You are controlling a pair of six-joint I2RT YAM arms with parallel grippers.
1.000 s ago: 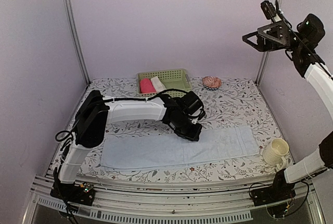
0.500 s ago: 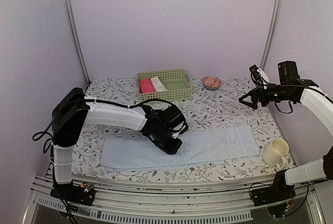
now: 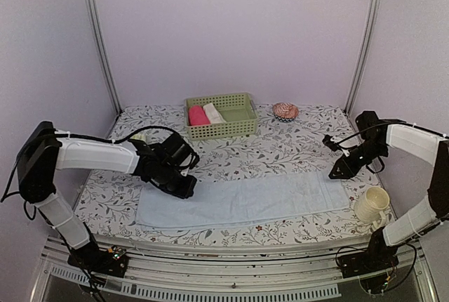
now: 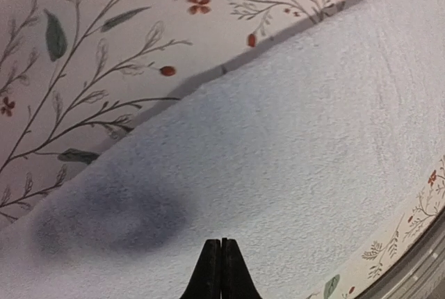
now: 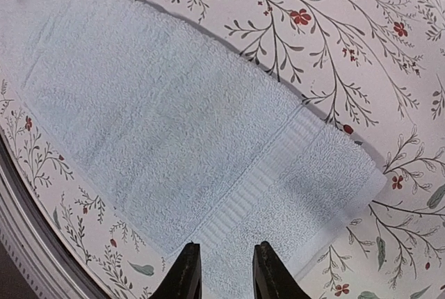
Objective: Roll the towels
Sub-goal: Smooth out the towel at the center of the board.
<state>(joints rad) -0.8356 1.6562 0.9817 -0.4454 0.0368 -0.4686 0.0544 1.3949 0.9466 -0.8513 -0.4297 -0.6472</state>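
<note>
A plain light blue towel [image 3: 245, 200] lies spread flat and lengthwise across the front of the flowered table. My left gripper [image 3: 186, 191] is low over the towel's far edge near its left end. In the left wrist view that gripper [image 4: 221, 243] is shut, tips pressed together with nothing between them, just above the towel [image 4: 292, 132]. My right gripper [image 3: 337, 173] hovers at the towel's right end. In the right wrist view it [image 5: 226, 249] stands open with a narrow gap over the ribbed band of the towel [image 5: 160, 104], holding nothing.
A green basket [image 3: 242, 130] at the back holds a pink roll [image 3: 198, 115] and a cream-white roll [image 3: 213, 112]. A red-and-white round object [image 3: 285, 111] lies at the back right. A cream cup [image 3: 370, 206] stands near the towel's right front corner.
The left arm has slid left along the towel, from its middle to near its left end. The right arm has dropped from high up to the towel's right end, its jaws narrowing.
</note>
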